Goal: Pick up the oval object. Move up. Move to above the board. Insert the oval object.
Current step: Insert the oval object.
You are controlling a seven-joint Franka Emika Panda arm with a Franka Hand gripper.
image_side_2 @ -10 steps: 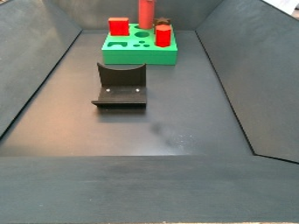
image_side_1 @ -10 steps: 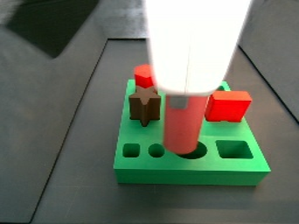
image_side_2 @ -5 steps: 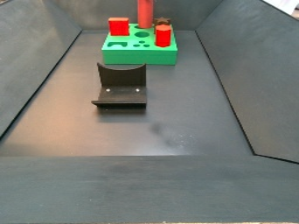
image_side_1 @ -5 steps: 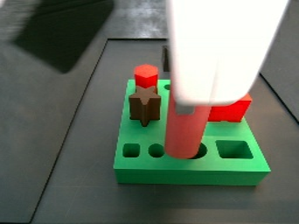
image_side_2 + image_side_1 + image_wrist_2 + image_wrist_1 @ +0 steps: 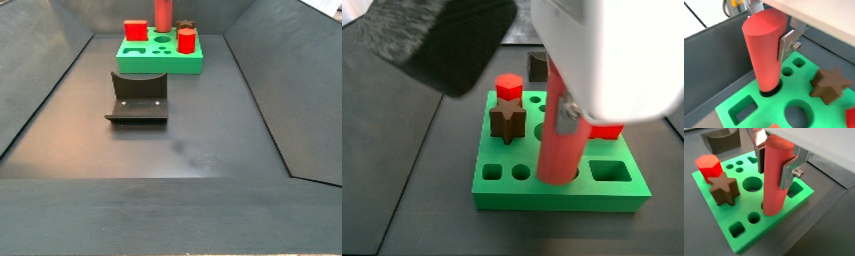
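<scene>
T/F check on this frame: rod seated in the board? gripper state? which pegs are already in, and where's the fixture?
1. The oval object is held upright with its lower end just above a hole of the board. True.
2. The gripper is open and clear of the rod. False: its silver fingers sit against the rod's sides, shut on it.
3. A brown star-shaped peg stands in the board. True.
4. The red hexagonal peg lies on the floor beside the board. False: it stands upright in the board, next to the star peg.
5. The fixture is on top of the board. False: it stands on the floor in front of the board in a side view.
</scene>
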